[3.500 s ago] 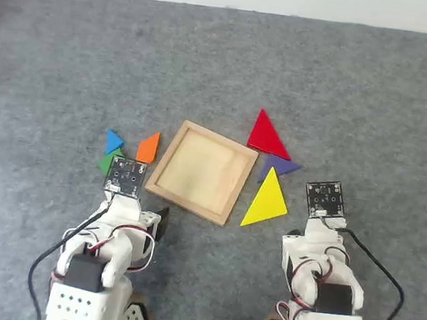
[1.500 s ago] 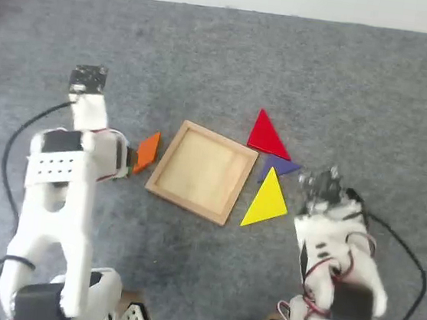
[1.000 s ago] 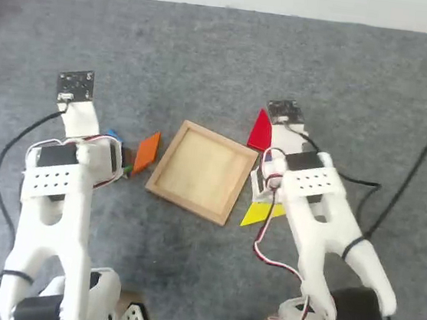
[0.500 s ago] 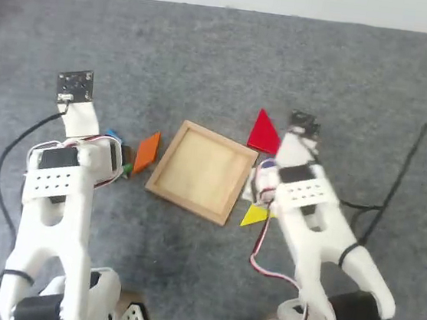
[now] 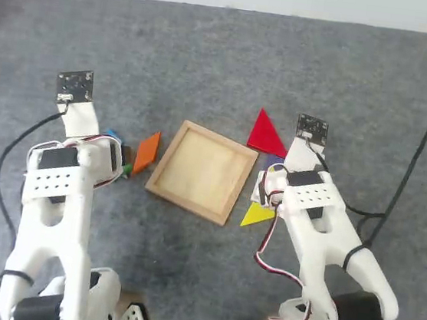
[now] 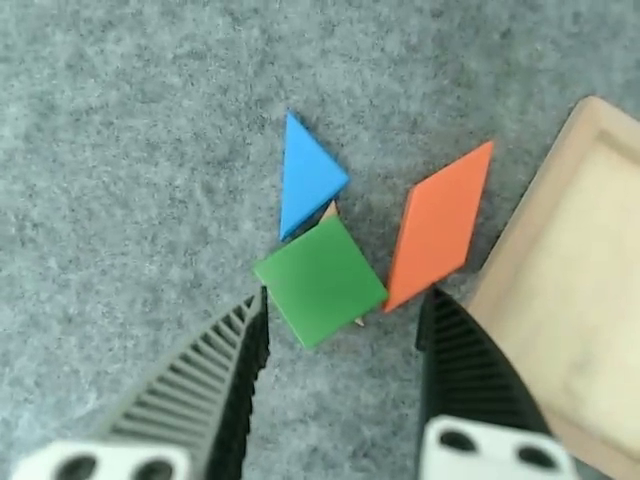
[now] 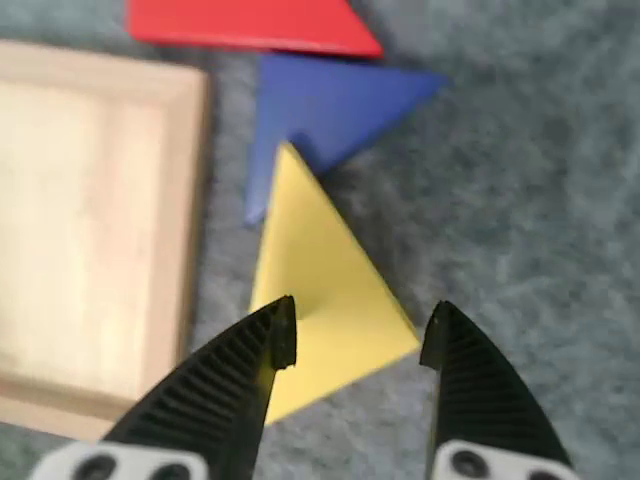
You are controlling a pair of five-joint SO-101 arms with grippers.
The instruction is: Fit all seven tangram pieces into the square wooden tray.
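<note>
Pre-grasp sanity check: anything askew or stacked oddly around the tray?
Yes. The green square lies on a tan piece, just its corners peeking out near the light blue triangle. The tip of the yellow triangle seems to overlap the dark blue triangle. The wooden tray sits skewed to the table edge.

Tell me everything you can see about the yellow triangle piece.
The yellow triangle is a flat, smooth piece lying on the grey carpet beside the wooden tray, with a strip of carpet between them. Its narrow tip meets the dark blue triangle. The right gripper is open above its wide end; whether it touches is unclear.
</note>
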